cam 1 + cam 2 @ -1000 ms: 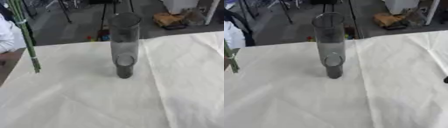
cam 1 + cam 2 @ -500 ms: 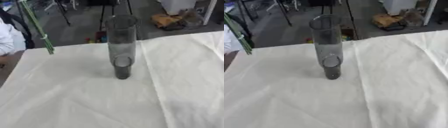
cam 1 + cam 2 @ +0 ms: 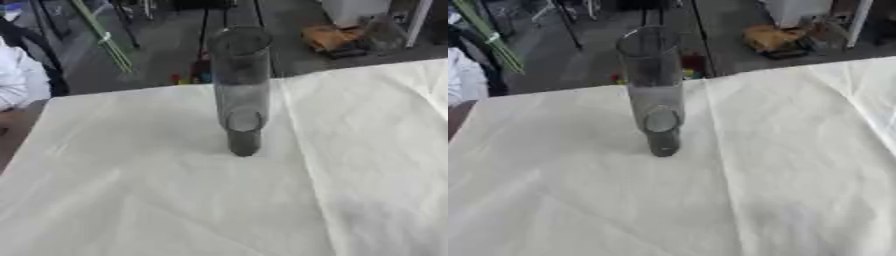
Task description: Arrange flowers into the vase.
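1. A tall see-through vase (image 3: 239, 90) is standing upright on the white cloth (image 3: 175, 200) that is covering the table, near the far edge and about in the middle.
2. A bunch of thin green flower stems (image 3: 103, 37) is hanging in the air at the top left, leaning a little, well apart from the vase and past the far edge of the cloth.
3. No robot hand is showing in either view, so I cannot tell if the hands are spread, pressed together or pinching anything.
4. The vase is looking empty inside.
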Available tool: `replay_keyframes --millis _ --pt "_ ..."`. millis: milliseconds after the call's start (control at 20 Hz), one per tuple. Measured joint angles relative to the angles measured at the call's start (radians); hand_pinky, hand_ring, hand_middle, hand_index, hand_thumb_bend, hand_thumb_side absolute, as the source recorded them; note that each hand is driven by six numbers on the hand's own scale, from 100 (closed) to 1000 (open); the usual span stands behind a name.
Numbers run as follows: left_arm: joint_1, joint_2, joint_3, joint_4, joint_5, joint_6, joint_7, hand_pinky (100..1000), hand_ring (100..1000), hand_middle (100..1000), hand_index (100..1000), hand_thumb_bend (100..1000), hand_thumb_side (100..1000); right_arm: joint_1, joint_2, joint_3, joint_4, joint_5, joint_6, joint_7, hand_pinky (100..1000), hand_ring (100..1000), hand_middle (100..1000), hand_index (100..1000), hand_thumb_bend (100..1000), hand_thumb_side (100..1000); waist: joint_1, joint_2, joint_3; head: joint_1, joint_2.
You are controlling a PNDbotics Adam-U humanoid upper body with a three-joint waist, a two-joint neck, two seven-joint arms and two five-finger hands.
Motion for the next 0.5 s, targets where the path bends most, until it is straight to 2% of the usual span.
replay_keyframes --millis 500 --pt "-0.028 0.0 -0.013 -0.039 0.121 -0.099 0.15 100 100 100 111 100 666 0.0 0.003 0.007 0.0 0.011 0.002 0.025 568 716 509 741 100 809 0.005 0.024 -0.021 0.018 -0.011"
